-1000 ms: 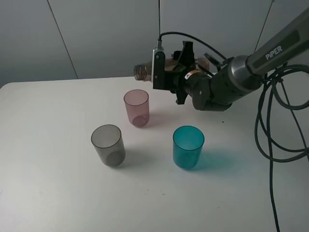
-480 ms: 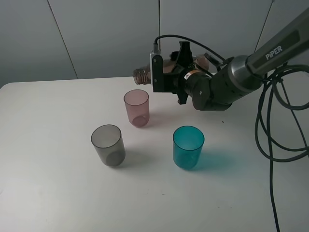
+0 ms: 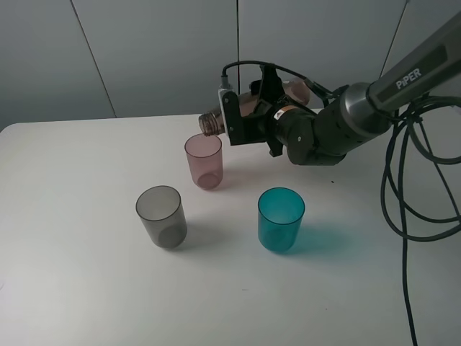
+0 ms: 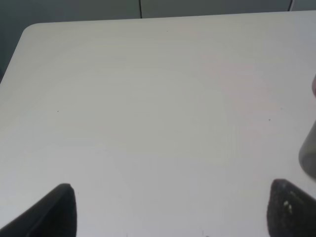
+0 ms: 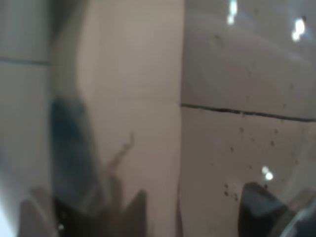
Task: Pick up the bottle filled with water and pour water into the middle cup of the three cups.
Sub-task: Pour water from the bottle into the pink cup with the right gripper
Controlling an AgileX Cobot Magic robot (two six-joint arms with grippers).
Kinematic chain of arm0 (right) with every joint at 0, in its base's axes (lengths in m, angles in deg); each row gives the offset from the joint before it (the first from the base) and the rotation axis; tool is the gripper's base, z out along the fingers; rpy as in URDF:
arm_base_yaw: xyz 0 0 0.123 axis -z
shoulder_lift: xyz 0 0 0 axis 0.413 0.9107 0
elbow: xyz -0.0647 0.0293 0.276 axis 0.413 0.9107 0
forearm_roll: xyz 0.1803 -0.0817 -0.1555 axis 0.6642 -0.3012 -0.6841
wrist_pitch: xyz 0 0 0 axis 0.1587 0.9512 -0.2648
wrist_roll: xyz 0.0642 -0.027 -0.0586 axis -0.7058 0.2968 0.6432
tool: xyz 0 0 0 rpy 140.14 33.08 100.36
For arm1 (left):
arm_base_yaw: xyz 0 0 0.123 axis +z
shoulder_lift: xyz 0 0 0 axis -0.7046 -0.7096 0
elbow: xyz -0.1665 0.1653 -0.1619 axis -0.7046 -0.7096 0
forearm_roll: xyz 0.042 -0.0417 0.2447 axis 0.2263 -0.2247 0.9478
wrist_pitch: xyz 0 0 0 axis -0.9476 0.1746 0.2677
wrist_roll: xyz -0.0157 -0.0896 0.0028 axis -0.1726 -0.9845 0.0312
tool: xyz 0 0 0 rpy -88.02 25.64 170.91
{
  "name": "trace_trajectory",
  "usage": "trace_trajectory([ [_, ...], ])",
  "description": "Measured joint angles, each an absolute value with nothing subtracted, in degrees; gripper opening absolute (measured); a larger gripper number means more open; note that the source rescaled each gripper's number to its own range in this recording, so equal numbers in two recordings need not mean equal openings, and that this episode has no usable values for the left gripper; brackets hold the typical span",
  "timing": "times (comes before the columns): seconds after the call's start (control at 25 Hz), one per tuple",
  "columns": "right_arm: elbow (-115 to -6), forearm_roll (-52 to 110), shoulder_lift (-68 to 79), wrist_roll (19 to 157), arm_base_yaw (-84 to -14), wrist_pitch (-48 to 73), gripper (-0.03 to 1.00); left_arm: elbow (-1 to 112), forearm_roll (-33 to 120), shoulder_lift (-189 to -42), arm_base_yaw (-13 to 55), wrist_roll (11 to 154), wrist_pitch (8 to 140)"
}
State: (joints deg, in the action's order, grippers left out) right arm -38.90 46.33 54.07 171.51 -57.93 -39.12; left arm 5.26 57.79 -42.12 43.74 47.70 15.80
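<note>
Right hand [image 3: 238, 117] clamped on tilted bottle [image 3: 211, 124], neck just above middle cup [image 3: 204, 161]

Three cups are on the tabletop [image 3: 72, 288]: one pink cup [image 3: 204, 160], one grey cup [image 3: 161, 216] and one teal cup [image 3: 281, 218] (all the same shape). There is one bottle [image 3: 210, 124] and two robot arms [image 3: 338, 130].
</note>
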Motion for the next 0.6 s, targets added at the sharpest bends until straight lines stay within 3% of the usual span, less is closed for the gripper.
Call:
trace_trajectory([
  [0.6, -38.90, 47.65, 54.07, 177.12, -57.93, -39.23, 0.02, 5.26, 57.79, -42.12, 43.74, 47.70, 15.80],
])
